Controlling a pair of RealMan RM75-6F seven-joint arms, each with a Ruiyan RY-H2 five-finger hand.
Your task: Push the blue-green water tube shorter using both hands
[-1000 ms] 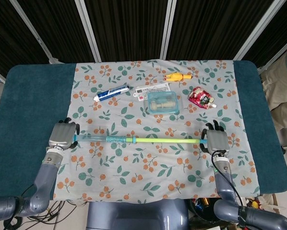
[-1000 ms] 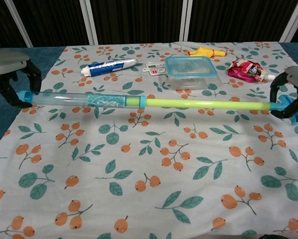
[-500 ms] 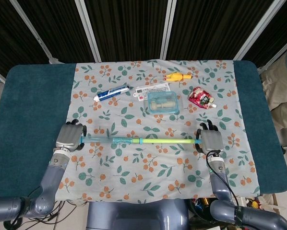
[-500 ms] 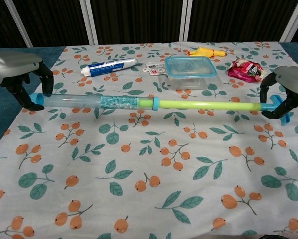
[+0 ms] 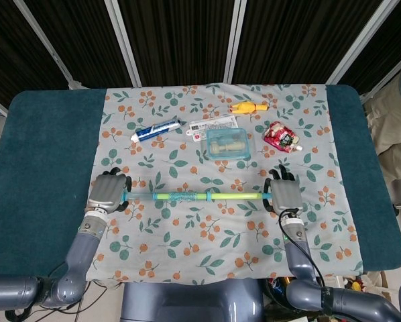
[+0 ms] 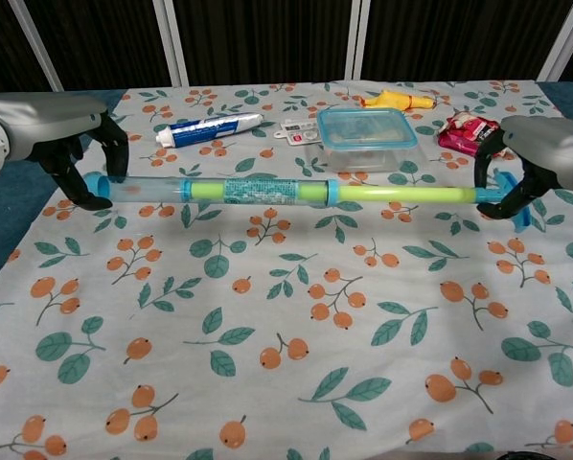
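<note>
The blue-green water tube (image 5: 187, 196) (image 6: 258, 191) lies across the flowered cloth, held a little above it. Its clear blue barrel is on the left and its green plunger rod (image 6: 406, 194) sticks out to the right. My left hand (image 5: 107, 191) (image 6: 61, 134) grips the barrel's left end. My right hand (image 5: 285, 195) (image 6: 545, 158) grips the blue handle at the rod's right end. Part of the green rod shows inside the barrel.
Behind the tube sit a clear lidded box (image 5: 227, 143), a toothpaste tube (image 5: 157, 129), a card (image 5: 212, 125), a yellow rubber chicken (image 5: 248, 107) and a red pouch (image 5: 281, 136). The cloth (image 5: 214, 248) covers a teal table (image 5: 39, 147).
Both hands have moved inward toward each other. The green rod has slid further into the barrel, so the tube is clearly shorter than a second ago.
</note>
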